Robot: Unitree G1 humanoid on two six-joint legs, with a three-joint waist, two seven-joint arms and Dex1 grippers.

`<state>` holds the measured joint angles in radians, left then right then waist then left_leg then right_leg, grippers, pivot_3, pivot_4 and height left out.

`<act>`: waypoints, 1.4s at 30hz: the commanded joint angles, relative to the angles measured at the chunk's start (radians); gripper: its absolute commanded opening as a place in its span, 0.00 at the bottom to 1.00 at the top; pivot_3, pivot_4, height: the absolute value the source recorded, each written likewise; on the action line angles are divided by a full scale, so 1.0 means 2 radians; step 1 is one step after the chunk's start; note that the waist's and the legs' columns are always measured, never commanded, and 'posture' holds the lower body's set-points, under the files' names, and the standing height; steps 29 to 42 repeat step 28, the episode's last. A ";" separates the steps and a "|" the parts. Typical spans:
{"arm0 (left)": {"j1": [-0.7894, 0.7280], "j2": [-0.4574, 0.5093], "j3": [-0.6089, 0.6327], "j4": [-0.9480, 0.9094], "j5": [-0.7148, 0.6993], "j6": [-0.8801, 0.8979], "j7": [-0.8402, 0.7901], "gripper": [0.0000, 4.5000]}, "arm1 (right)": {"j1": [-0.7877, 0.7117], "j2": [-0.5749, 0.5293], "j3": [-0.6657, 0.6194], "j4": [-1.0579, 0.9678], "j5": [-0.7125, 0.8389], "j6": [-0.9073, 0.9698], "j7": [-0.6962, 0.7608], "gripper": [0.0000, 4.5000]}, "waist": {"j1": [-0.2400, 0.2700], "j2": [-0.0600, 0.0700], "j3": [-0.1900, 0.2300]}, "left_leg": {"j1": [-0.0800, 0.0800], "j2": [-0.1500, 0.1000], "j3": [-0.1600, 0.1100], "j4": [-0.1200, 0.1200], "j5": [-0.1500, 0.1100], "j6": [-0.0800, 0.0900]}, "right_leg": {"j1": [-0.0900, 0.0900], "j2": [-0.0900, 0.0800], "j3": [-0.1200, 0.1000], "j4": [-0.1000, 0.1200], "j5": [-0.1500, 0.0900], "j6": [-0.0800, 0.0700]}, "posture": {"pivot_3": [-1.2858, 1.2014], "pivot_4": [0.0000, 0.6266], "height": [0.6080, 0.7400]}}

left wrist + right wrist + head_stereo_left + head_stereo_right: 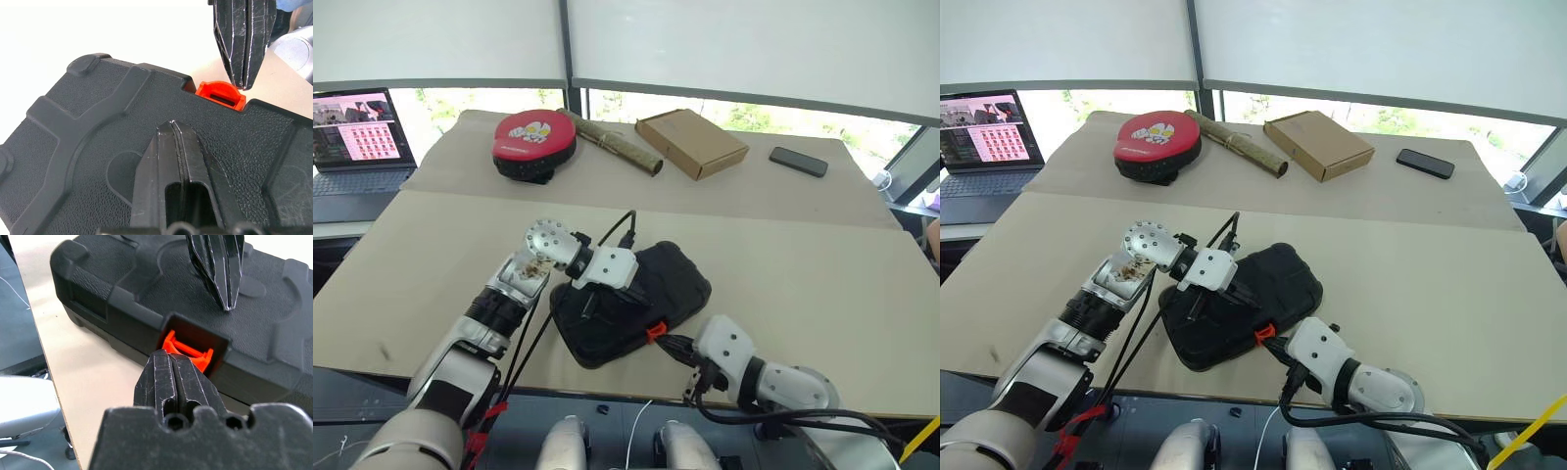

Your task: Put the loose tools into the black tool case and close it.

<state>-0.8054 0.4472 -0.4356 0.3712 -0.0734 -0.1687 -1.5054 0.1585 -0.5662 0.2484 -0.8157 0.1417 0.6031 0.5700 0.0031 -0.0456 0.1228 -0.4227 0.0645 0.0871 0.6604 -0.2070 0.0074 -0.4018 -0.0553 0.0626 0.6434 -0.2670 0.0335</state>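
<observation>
— One bench (pixel 803 284) is seen, and on it, near the front edge, the black tool case (pixel 675 279) is laid flat with its lid facing up.

— How are the fingers held?

— The left gripper (pixel 172 128) is pressed together on the lid. The right gripper (pixel 172 361) is likewise pinched together, empty, right at the small orange latch (pixel 188 351).
</observation>
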 commanded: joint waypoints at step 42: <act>0.330 0.317 0.350 -0.273 -0.223 0.403 0.005 0.99 | -0.025 -0.232 -0.377 0.175 0.327 0.053 0.340 1.00 | -0.007 0.002 0.007 | 0.002 0.000 -0.001 -0.005 0.000 0.000 | -0.002 -0.002 0.001 0.000 -0.002 0.000 | 0.52 0.24 1.00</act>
